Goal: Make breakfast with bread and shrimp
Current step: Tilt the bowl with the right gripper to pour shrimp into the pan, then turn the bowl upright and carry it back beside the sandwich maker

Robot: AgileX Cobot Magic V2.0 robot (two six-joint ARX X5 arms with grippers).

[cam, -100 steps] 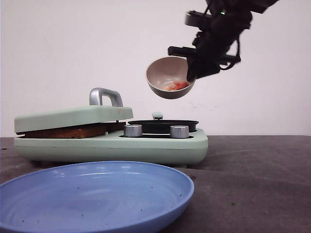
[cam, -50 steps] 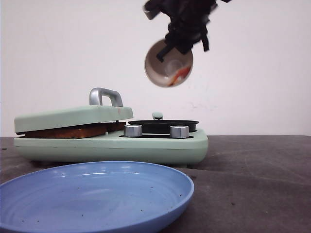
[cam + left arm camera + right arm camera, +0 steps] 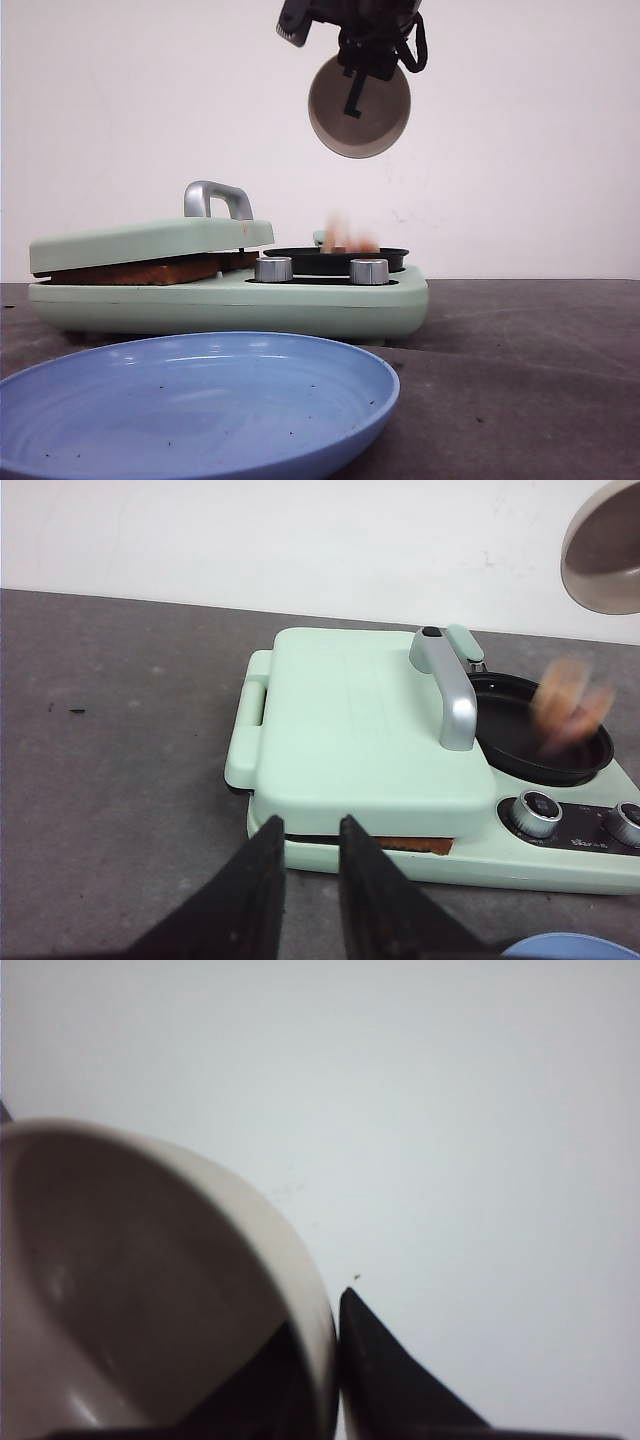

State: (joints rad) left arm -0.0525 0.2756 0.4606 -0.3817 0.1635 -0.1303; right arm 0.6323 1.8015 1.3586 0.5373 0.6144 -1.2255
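— Right, what do we log for this moment?

— We're mid-pour. Our right gripper [image 3: 352, 95] is clamped on the rim of the bowl [image 3: 360, 107], one finger inside and one outside, as the right wrist view shows. The bowl is tipped nearly on its side above the black pan [image 3: 335, 258]. The shrimp [image 3: 345, 240] shows as an orange blur just over the pan; we judge it is dropping in.

— And the bread?

— The bread [image 3: 135, 271] sits inside the breakfast maker [image 3: 230, 295], pressed under the closed green lid [image 3: 150, 243]. We see only a brown edge in the gap.

— Left side?

— Our left gripper [image 3: 305, 880] hangs near the front edge of the maker, fingers a little apart, holding nothing.

— What differs from a second ago?

— Then the bowl was already tilted above the pan, with the shrimp lying in it. Half a second ago it was steeply tilted, shrimp sliding toward the rim. Now its inside looks empty in both the front and right wrist views.

— Next move?

— By our reckoning: right the bowl, carry it clear of the maker, set it down. The blue plate [image 3: 190, 400] waits in front, bare, for serving later.
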